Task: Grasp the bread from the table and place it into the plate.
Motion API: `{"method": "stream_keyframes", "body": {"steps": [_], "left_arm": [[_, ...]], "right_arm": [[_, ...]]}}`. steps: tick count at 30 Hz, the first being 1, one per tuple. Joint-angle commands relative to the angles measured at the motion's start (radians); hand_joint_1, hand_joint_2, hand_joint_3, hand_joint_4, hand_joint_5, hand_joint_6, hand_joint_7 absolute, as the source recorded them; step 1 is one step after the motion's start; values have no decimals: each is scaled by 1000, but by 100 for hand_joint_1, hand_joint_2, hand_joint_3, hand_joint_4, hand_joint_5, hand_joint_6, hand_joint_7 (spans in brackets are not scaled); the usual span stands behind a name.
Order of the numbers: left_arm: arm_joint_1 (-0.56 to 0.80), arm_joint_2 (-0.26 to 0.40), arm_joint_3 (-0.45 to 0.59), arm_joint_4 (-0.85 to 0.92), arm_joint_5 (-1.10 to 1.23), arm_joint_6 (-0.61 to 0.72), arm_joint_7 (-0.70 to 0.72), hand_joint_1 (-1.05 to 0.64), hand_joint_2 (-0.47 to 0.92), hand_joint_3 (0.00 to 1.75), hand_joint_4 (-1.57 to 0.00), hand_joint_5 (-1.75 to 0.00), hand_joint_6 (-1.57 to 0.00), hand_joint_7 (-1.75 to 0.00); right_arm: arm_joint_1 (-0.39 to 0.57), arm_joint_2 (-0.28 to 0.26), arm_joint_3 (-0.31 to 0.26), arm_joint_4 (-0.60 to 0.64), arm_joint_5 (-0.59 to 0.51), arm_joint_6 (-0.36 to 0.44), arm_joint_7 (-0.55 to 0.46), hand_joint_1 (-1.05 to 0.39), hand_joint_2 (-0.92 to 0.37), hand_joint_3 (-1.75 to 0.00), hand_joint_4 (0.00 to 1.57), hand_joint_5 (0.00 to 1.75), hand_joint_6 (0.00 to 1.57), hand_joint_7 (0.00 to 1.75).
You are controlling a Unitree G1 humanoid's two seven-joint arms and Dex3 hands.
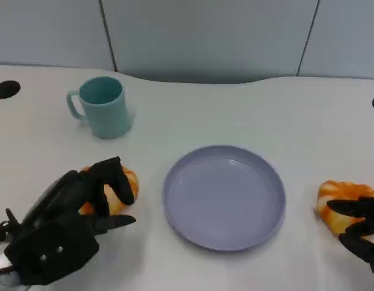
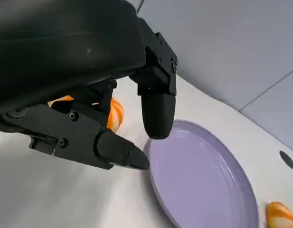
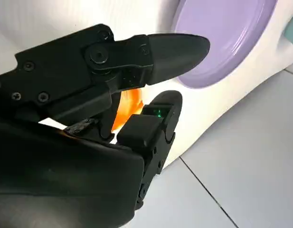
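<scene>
Head view, left robot hand (image 1: 83,206) over bread (image 1: 121,189)

In the head view, the left bread (image 1: 123,188) is partly hidden by the fingers of the left hand (image 1: 71,221); whether it is touched cannot be told. The left forearm is cut off by the lower edge. The right hand (image 1: 361,233) is cut off by the right edge, and the near side of the right bread (image 1: 339,203) is covered by its fingers. In the right wrist view, this bread (image 3: 129,107) is seen only as an orange strip between the fingers. In the left wrist view, the plate (image 2: 203,175) is cut off by the lower edge.
</scene>
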Motion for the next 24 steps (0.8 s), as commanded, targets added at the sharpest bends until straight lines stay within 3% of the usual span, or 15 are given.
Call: {"method": "stream_keyframes", "body": {"steps": [1, 2, 5, 14, 20, 24], "left_arm": [[-53, 140, -30, -171, 202, 56, -41, -51, 87, 0, -25, -84, -48, -33], [-62, 157, -38, -193, 229, 74, -59, -54, 85, 0, -18, -64, -44, -14], [-97, 206, -71, -240, 324, 118, -111, -55, 78, 0, -8, -44, -35, -2], [-172, 249, -132, -293, 476, 200, -198, -43, 69, 0, 0, -36, -27, 0], [-243, 239, -180, -265, 498, 266, -310, -60, 72, 1, 0, -33, -22, -1], [-297, 208, -211, -218, 485, 341, -391, -55, 69, 0, 0, -27, -20, -1]], "right_arm": [[-4, 7, 7, -3, -10, 19, -15, -23, -92, -33, 66, 69, 84, 1], [-4, 8, 11, -5, -14, 23, -16, -23, -92, -33, 65, 69, 84, 1], [-8, 17, 20, -5, -22, 29, -22, -23, -92, -33, 65, 69, 84, 1], [-13, 40, 36, -2, -21, 27, -37, -22, -92, -31, 66, 71, 85, 2], [-17, 47, 40, -11, -18, 45, -37, -24, -92, -31, 68, 72, 86, 2], [-13, 43, 33, -14, -5, 34, -29, -22, -92, -31, 67, 73, 86, 2]]}}
